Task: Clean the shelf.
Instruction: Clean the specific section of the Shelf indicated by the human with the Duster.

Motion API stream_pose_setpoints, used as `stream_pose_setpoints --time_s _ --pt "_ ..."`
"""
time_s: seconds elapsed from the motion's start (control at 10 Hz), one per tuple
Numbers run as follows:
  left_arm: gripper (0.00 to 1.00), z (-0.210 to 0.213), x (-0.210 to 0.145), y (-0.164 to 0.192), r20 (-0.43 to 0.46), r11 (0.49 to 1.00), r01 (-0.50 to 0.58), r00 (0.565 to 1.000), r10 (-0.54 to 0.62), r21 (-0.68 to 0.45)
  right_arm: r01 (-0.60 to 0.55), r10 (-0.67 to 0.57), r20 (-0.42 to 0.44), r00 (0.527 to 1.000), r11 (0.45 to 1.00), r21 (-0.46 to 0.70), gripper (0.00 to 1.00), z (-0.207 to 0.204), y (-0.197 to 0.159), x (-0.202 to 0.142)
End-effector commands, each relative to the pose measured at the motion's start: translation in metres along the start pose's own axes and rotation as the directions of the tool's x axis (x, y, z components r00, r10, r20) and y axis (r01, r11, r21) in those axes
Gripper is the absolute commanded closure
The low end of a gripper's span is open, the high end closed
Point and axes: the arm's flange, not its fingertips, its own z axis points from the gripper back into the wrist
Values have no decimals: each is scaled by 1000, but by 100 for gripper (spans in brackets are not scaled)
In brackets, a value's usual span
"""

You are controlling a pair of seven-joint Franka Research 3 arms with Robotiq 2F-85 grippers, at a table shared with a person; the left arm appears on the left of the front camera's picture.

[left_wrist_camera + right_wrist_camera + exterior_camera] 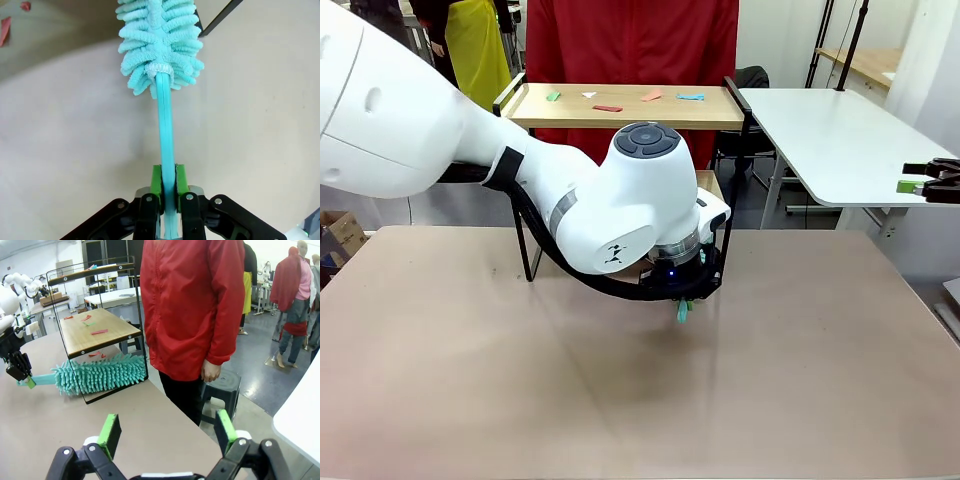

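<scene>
I see the shelf [95, 330] standing just ahead of my left claw [168, 182], its two wooden boards in the black frame. Small coloured paper scraps [607, 108] lie on the top board, and more lie on the lower one. The left claw is clamped narrow on the flat handle of a turquoise duster [160, 45]. The handle runs straight out from the fingertips, and the fluffy head reaches in under the lower board, low over the beige tabletop [620, 400]. My right claw [167, 432] hangs with its jaws wide and nothing between the pads, well apart from the shelf, which sits ahead and to its left in its wrist view. A person in a red jacket [192, 305] stands ahead of that claw beyond the table's edge, with a dark stool [222, 390] beside their legs.
</scene>
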Motion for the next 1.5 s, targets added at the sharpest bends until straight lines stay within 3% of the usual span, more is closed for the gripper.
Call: stream_pose_setpoints --time_s 0.0,0.1,0.6,1.4 --pt "87 2 3 -8 -110 1000 -4 994 1 -27 12 -12 -9 1000 1000 -15 0 -2 1 9" --pt "87 0 0 0 0 1000 0 1000 0 0 12 -12 -9 1000 1000 -15 0 -2 1 9" --pt "87 -6 -7 5 -44 999 -40 998 40 -8 12 -12 -9 1000 1000 -15 0 -2 1 9" --pt "87 2 -25 56 -31 991 -126 991 128 48 12 -12 -9 1000 1000 -15 0 -2 1 9"
